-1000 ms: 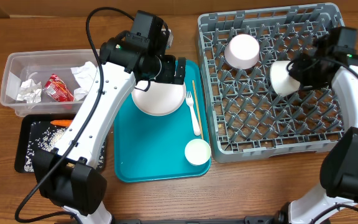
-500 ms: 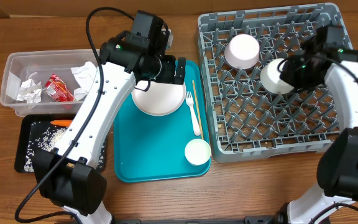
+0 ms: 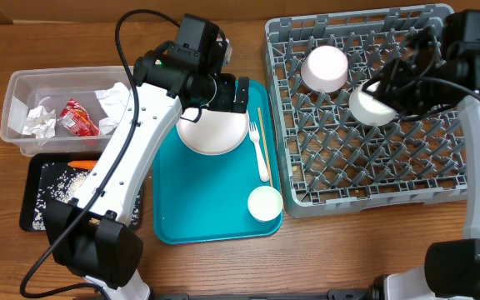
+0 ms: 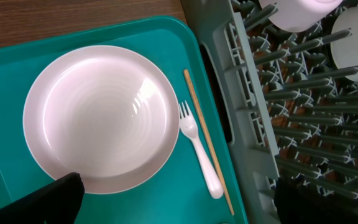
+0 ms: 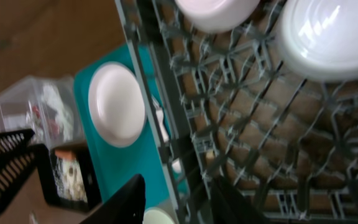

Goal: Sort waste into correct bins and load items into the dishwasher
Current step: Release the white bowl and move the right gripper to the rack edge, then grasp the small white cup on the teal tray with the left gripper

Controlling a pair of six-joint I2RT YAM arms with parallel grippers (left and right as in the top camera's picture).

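While wooden table bears rack, left gripper gapes wide, right gripper partly, both empty, fork tines distinct only from left wrist

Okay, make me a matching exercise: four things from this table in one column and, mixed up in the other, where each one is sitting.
Column A
1. red wrapper
2. carrot
3. fork
4. upturned bowl

Column B
a. grey rack
b. clear tub
c. teal tray
d. black tray

Pairs: 1-b, 2-d, 3-c, 4-a
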